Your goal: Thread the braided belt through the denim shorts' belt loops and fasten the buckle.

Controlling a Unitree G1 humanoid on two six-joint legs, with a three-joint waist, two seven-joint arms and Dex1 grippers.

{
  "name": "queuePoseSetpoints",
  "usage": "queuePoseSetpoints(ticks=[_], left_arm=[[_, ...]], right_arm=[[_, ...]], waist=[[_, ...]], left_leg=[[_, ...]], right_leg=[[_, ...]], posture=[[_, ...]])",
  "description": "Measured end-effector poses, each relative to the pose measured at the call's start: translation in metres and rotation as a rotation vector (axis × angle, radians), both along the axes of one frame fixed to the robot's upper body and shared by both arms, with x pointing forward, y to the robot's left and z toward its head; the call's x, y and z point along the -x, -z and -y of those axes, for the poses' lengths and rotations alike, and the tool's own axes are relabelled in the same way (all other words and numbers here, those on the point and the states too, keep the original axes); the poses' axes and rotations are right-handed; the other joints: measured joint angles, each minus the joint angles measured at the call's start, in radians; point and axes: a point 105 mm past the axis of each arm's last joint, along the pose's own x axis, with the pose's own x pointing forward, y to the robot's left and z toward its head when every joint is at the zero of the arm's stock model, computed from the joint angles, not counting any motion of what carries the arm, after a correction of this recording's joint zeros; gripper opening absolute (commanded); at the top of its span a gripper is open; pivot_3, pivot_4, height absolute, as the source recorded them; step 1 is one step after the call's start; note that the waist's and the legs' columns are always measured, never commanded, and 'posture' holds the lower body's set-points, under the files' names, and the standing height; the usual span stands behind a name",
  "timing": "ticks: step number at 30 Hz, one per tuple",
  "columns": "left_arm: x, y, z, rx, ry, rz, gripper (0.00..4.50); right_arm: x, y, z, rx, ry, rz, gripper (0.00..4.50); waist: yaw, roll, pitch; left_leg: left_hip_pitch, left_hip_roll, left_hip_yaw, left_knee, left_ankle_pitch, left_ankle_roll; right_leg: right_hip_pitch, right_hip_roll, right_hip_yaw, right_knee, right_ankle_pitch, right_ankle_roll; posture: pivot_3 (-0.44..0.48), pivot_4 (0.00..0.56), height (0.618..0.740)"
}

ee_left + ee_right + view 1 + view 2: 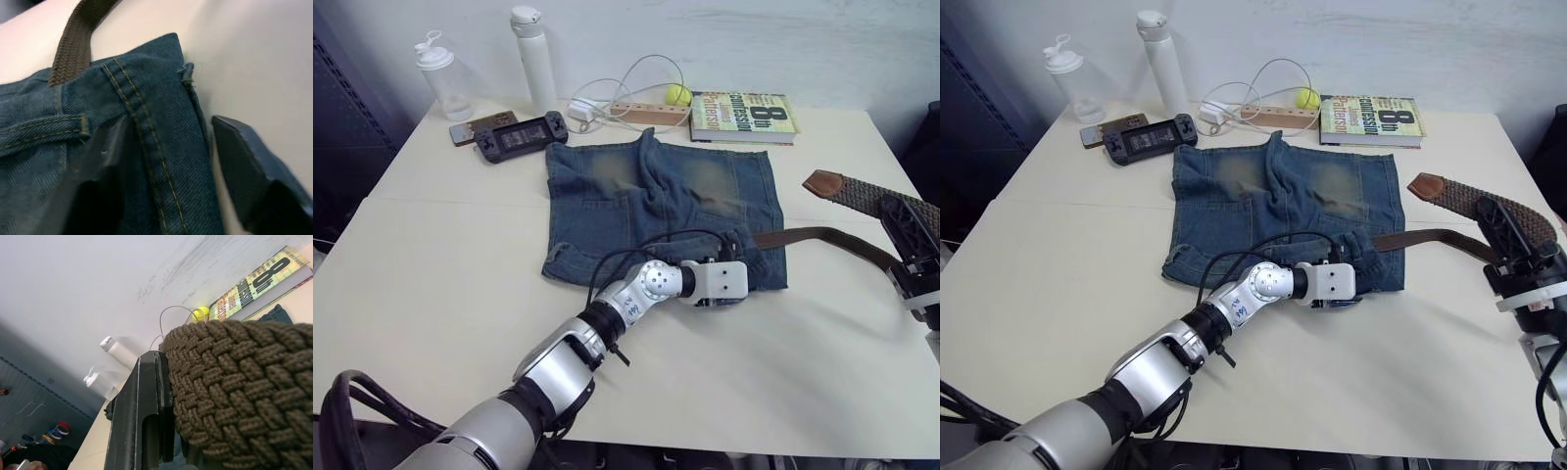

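braided belt (822, 235) lies partly threaded: a dark brown run comes out of the waistband at the right corner of the denim shorts (656, 196) and crosses the table (460, 245) toward the robot's right, then loops back up so that the tan leather tip (1427, 186) hangs in the air above the table edge. right gripper (1513, 230) has the woven strap clamped between its black fingers, closed on it just short of the tip; the right wrist view shows braid pressed against one finger (146, 401). left gripper (724, 284) sits at the near edge of the shorts, on the waistband's right corner, jaws parted with denim between them; one finger (249, 176) rests on bare table beside the hem, the other lies over the cloth, and i cannot tell whether it pinches yet. a belt loop (49, 128) shows just beside where the strap vanishes under denim. long axis of the belt runs left to right along the waistband, so any feed or pull goes sideways, toward the right arm, which is the nearer one to the free end. left arm is nearer the loops and looks placed to pin the cloth. buckle not made out. judged: threading under way, fastening not begun.
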Motion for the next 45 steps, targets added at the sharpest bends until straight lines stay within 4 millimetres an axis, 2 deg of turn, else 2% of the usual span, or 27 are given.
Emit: queuePoseSetpoints(ticks=[3, 5, 9, 12, 16, 19, 20, 22, 23, 25, 27, 28, 29, 32, 34, 38, 45], left_arm=[[0.000, -0.004, -0.001, 0.015, 0.020, -0.006, 0.04], [0.006, -0.003, -0.003, 0.013, 0.066, -0.040, 0.01], [0.028, 0.006, -0.031, -0.029, 0.221, -0.111, 0.00], [0.046, 0.009, -0.056, -0.067, 0.301, -0.189, 0.00], [0.053, 0.009, -0.059, -0.069, 0.297, -0.235, 0.00], [0.058, 0.011, -0.061, -0.078, 0.292, -0.259, 0.00], [0.060, 0.011, -0.061, -0.075, 0.289, -0.287, 1.03], [0.065, 0.011, -0.063, -0.073, 0.290, -0.354, 1.80], [0.067, 0.008, -0.064, -0.061, 0.287, -0.401, 2.05], [0.071, -0.001, -0.071, -0.039, 0.285, -0.477, 3.04], [0.070, -0.018, -0.082, 0.003, 0.270, -0.545, 3.75], [0.070, -0.033, -0.090, 0.044, 0.259, -0.578, 4.21], [0.068, -0.047, -0.099, 0.074, 0.248, -0.594, 4.41], [0.061, -0.088, -0.127, 0.142, 0.194, -0.604, 4.41], [0.057, -0.096, -0.147, 0.125, 0.129, -0.591, 4.41], [0.053, -0.083, -0.172, 0.074, 0.017, -0.638, 4.41], [0.052, -0.066, -0.184, 0.037, -0.075, -0.653, 4.41]], right_arm=[[0.000, 0.000, -0.001, 0.021, -0.009, -0.014, 0.00], [0.000, 0.001, -0.004, 0.039, -0.028, -0.030, 0.00], [0.002, 0.004, -0.014, 0.184, -0.136, -0.131, 0.00], [0.006, 0.004, -0.014, 0.257, -0.185, -0.199, 0.00], [0.009, 0.004, -0.017, 0.289, -0.217, -0.229, 0.00], [0.010, 0.014, -0.018, 0.323, -0.221, -0.304, 0.00], [0.011, 0.017, -0.017, 0.334, -0.219, -0.332, 0.00], [0.012, 0.022, -0.017, 0.351, -0.216, -0.376, 0.00], [0.012, 0.024, -0.018, 0.356, -0.217, -0.394, 0.00], [0.014, 0.024, -0.021, 0.375, -0.227, -0.415, 0.00], [0.016, 0.024, -0.026, 0.388, -0.243, -0.415, 0.00], [0.018, 0.025, -0.030, 0.396, -0.257, -0.417, 0.00], [0.020, 0.026, -0.033, 0.405, -0.267, -0.423, 0.00], [0.026, 0.033, -0.041, 0.437, -0.282, -0.450, 0.00], [0.030, 0.036, -0.046, 0.451, -0.291, -0.454, 0.00], [0.027, 0.042, -0.049, 0.419, -0.274, -0.434, 0.00], [0.018, 0.070, -0.051, 0.450, -0.273, -0.472, 0.00]], waist=[[-0.001, 0.000, 0.000], [-0.002, 0.001, 0.000], [-0.005, 0.002, -0.001], [-0.005, 0.002, -0.001], [-0.002, 0.002, -0.001], [0.000, 0.002, -0.001], [-0.001, 0.002, -0.001], [-0.001, 0.002, -0.001], [-0.001, 0.002, -0.001], [-0.002, 0.002, -0.001], [-0.005, 0.002, -0.001], [-0.007, 0.002, -0.001], [-0.009, 0.002, -0.001], [-0.015, 0.002, -0.001], [-0.021, 0.002, -0.001], [-0.023, 0.001, 0.000], [-0.023, 0.001, 0.000]], left_leg=[[0.000, 0.000, 0.000, 0.000, 0.000, 0.000], [0.000, 0.000, 0.000, -0.001, 0.000, 0.000], [0.001, 0.001, 0.000, -0.002, 0.001, -0.002], [0.001, 0.001, -0.001, -0.002, 0.001, -0.002], [0.001, 0.001, -0.001, 0.000, 0.001, -0.001], [0.001, 0.001, -0.001, 0.000, 0.001, 0.000], [0.001, 0.001, -0.001, 0.000, 0.001, 0.000], [0.000, 0.001, -0.001, -0.001, 0.001, 0.000], [0.000, 0.001, -0.001, -0.001, 0.001, 0.000], [0.000, 0.001, -0.001, 0.000, 0.002, -0.002], [0.000, 0.001, -0.001, 0.000, 0.002, -0.002], [0.000, 0.001, -0.002, 0.001, 0.002, -0.002], [0.000, 0.001, -0.002, 0.001, 0.003, -0.002], [0.001, 0.001, -0.002, 0.000, 0.006, -0.008], [0.001, 0.001, -0.002, 0.000, 0.006, -0.009], [0.001, 0.000, -0.002, 0.001, 0.007, -0.009], [0.001, 0.000, -0.002, 0.000, 0.006, -0.009]], right_leg=[[0.000, 0.000, 0.000, 0.000, 0.000, 0.000], [-0.001, 0.000, 0.000, 0.000, 0.000, -0.001], [-0.001, 0.000, 0.000, 0.000, -0.001, -0.003], [-0.001, 0.000, -0.001, 0.001, -0.002, -0.003], [0.001, -0.001, 0.000, 0.001, -0.001, -0.002], [0.001, -0.001, -0.001, 0.000, -0.001, -0.002], [0.001, 0.000, -0.001, 0.000, -0.001, -0.002], [0.001, 0.000, -0.001, 0.000, -0.001, -0.002], [0.000, 0.000, -0.001, 0.000, -0.001, -0.002], [0.000, 0.000, -0.001, 0.000, -0.001, -0.002], [0.000, 0.000, -0.001, 0.002, -0.001, -0.002], [0.000, 0.000, -0.001, 0.002, -0.001, -0.002], [0.001, 0.000, -0.001, 0.003, -0.001, -0.002], [0.001, 0.000, -0.002, 0.003, -0.001, -0.002], [0.001, 0.001, -0.002, 0.003, -0.001, -0.002], [0.002, 0.000, -0.002, 0.003, -0.001, -0.002], [0.001, 0.000, -0.001, 0.002, -0.001, -0.002]], posture=[[0.000, 0.150, 0.708], [0.000, 0.150, 0.708], [0.000, 0.150, 0.708], [0.000, 0.150, 0.708], [0.000, 0.150, 0.708], [0.000, 0.150, 0.708], [0.000, 0.150, 0.708], [0.000, 0.150, 0.708], [0.000, 0.150, 0.708], [0.000, 0.150, 0.708], [0.000, 0.150, 0.708], [0.000, 0.150, 0.708], [0.000, 0.150, 0.708], [0.000, 0.150, 0.708], [0.000, 0.150, 0.708], [0.000, 0.150, 0.708], [0.000, 0.150, 0.708]])
